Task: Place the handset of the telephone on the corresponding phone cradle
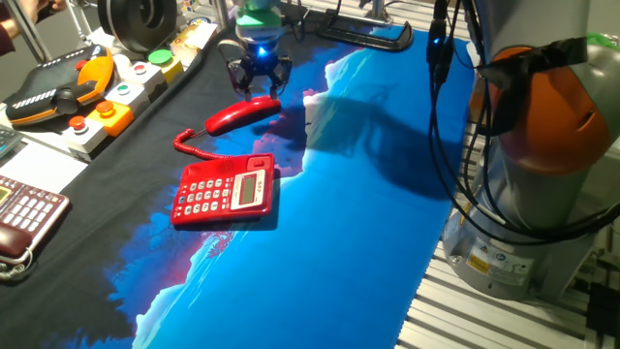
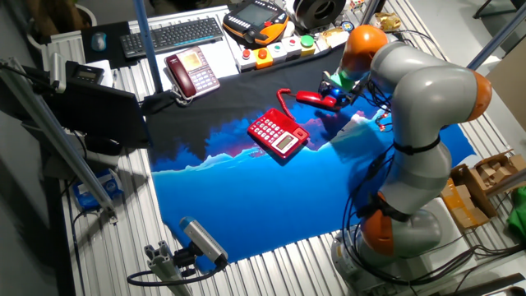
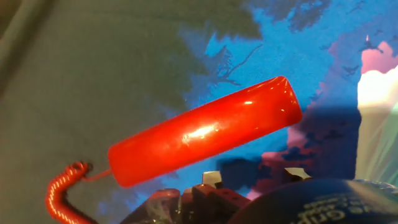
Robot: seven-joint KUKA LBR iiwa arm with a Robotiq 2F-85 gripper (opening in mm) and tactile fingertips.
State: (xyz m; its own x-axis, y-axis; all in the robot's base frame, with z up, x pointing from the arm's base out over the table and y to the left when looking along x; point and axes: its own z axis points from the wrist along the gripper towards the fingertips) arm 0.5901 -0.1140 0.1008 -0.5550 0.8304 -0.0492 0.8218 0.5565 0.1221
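Since the handset (image 1: 242,114) lies on the mat off its cradle, well apart from the telephone (image 1: 225,191) but tethered by the cord (image 1: 194,147), I've got the gripper (image 1: 259,81) parked right above its far end. Fingers look spread, holding nothing; the hand view shows the handset (image 3: 205,132) lying free below. Phone cradle (image 1: 221,168) along the top edge is bare. I'd judge the grasp comes next. Maroon phone (image 2: 191,69) is irrelevant.

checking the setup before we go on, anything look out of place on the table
Yes: the handset is off the telephone. It lies on the cloth beyond the phone, joined only by its coiled cord, so the phone cradle sits empty. The gripper hovers above the handset.
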